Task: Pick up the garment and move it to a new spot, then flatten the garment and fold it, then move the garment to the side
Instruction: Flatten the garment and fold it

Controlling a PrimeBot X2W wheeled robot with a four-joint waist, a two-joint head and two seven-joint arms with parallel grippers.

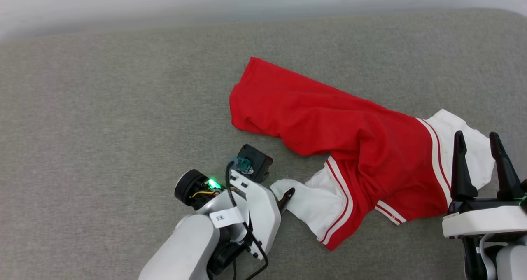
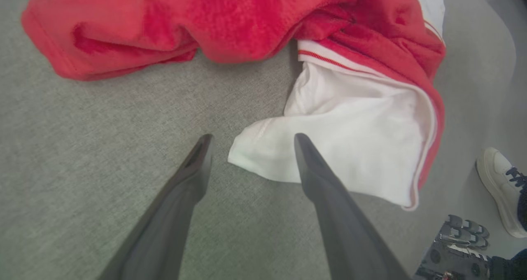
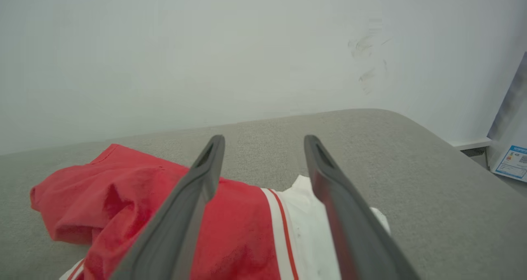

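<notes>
The garment [image 1: 350, 136], red with white sleeves and red-white striped trim, lies crumpled on the grey padded surface [image 1: 103, 107]; no lettering shows. My left gripper [image 2: 251, 136] is open and low over the surface. The tip of one white sleeve [image 2: 350, 140] lies between its fingers, ungripped. In the head view that gripper [image 1: 284, 199] sits at the sleeve's end [image 1: 317, 201]. My right gripper [image 1: 476, 135] stands open over the other white sleeve [image 1: 446, 125], holding nothing. In the right wrist view its fingers [image 3: 206, 169] frame the red cloth [image 3: 123, 189] and the striped seam.
A pale wall [image 1: 247, 0] runs along the far edge of the surface. The surface's rounded right corner [image 3: 432, 136] drops to the floor. A person's white shoe [image 2: 500, 181] stands on the floor beside the surface. Bare grey surface stretches to the left of the garment.
</notes>
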